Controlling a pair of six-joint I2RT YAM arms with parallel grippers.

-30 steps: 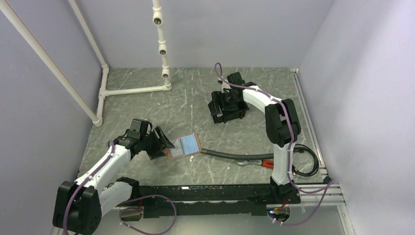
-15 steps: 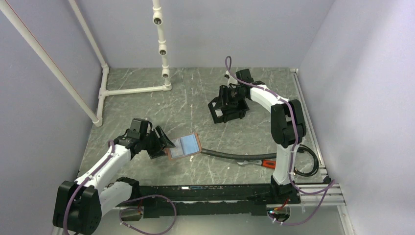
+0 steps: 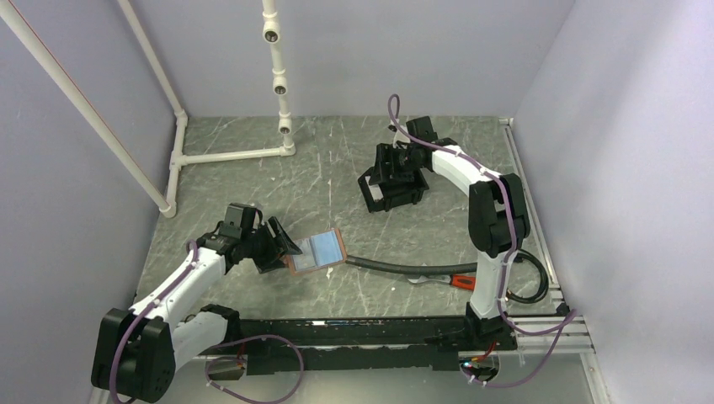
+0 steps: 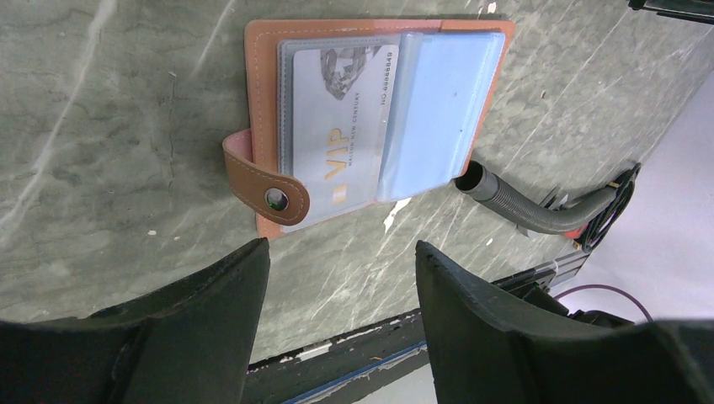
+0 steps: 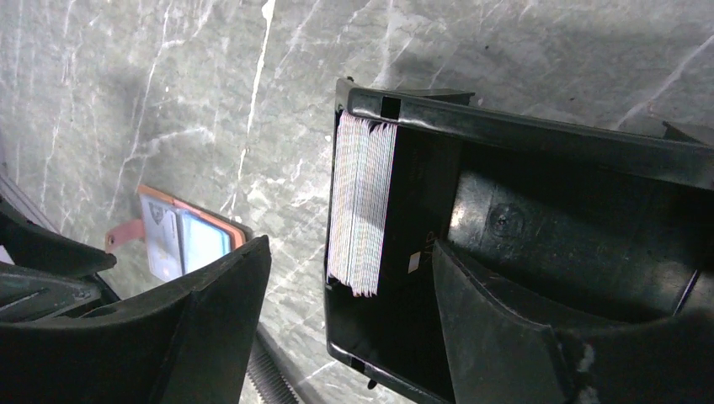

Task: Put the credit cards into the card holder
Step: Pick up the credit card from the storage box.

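Top: open tan-brown leather bifold card holder [image 3: 316, 250] lies flat on the grey marbled table [image 3: 253, 185], left gripper [image 3: 285, 247] just beside it.
Left wrist: jaws wide, empty. Grey VIP credit card [image 4: 337, 109] sleeved inside holder.
Right wrist: right gripper [image 5: 349, 247] wide, empty, fingers either side of the pale credit-card stack [image 5: 362, 202] standing upright in the black plastic box [image 5: 539, 151].

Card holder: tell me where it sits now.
In the top view the card holder lies open on the table left of centre, just ahead of the left gripper.
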